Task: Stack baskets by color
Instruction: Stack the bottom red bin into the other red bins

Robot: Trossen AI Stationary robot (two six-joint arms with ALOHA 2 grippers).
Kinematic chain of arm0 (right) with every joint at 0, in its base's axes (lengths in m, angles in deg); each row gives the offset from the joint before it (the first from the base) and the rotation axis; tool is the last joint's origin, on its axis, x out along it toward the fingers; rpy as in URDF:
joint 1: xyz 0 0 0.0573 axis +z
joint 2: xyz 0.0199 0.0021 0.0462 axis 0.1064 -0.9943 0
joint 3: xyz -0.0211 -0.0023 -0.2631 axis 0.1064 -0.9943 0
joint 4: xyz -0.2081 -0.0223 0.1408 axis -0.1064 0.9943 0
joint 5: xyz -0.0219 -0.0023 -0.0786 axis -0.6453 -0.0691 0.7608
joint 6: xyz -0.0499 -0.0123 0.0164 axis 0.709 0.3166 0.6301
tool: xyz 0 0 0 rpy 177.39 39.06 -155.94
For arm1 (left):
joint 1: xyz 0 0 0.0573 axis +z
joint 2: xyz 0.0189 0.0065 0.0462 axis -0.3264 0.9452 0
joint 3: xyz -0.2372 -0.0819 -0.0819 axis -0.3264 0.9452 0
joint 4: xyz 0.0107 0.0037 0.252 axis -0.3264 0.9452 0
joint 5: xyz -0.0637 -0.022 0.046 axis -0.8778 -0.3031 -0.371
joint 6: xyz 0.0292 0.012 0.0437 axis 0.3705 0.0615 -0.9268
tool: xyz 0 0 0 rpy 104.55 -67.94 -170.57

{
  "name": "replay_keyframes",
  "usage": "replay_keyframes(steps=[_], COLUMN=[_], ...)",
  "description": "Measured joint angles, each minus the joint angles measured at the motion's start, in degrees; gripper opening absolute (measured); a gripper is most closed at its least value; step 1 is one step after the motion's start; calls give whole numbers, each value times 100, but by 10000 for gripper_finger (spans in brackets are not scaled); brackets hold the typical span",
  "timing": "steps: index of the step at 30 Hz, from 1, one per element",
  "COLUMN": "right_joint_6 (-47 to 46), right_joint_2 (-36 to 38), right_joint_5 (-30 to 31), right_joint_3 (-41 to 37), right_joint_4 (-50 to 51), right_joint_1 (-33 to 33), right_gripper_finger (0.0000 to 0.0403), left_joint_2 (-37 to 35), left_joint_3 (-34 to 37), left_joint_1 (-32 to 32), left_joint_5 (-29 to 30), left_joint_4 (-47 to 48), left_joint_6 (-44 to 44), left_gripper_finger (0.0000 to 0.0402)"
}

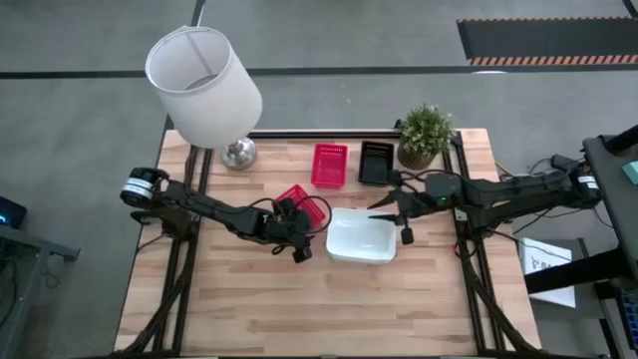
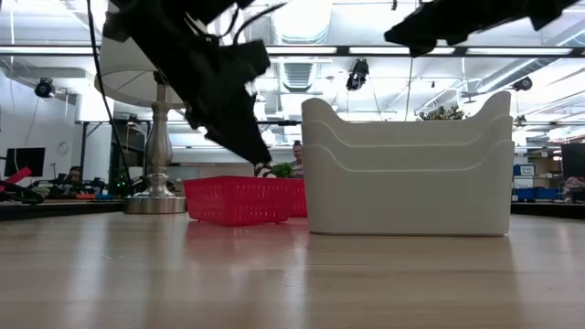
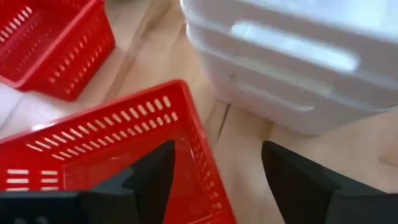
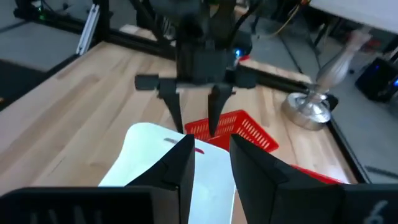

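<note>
left claw [image 3: 214, 180] spread astride a perforated red basket's [image 3: 124, 155] rim (not gripping), right claw [image 4: 211, 165] parted above smooth white baskets [image 1: 361, 239]

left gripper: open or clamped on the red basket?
Open. The left gripper has its fingers spread, straddling the rim of the red basket without pinching it.

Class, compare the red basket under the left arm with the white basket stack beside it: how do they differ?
The red basket has slotted walls; the white stack is smooth. The red one is lower and single; the white one is taller, with nested rims. The red sits skewed, the white nearly square to the table. Both are rectangular, open-topped plastic.
</note>
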Motion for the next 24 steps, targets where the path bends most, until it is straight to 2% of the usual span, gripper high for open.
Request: replay_keyframes(steps=[4, 8, 15, 24], right_joint_6=[137, 347, 496, 577], right_joint_2=[435, 722, 872, 788], right_joint_5=[61, 85, 110, 516], right_joint_3=[-351, -499, -507, -512], right_joint_4=[-206, -299, -225, -214], right_joint_1=[4, 2, 2, 0], right_gripper_finger=[93, 89, 82, 85], left_joint_2=[236, 356, 442, 452], left_joint_3=[36, 53, 149, 259], left_joint_1=[134, 294, 413, 419], left_joint_5=[-2, -3, -151, -203], left_joint_4=[27, -166, -235, -241], left_joint_6=[-33, -35, 254, 406], left_gripper_finger=[228, 214, 169, 103])
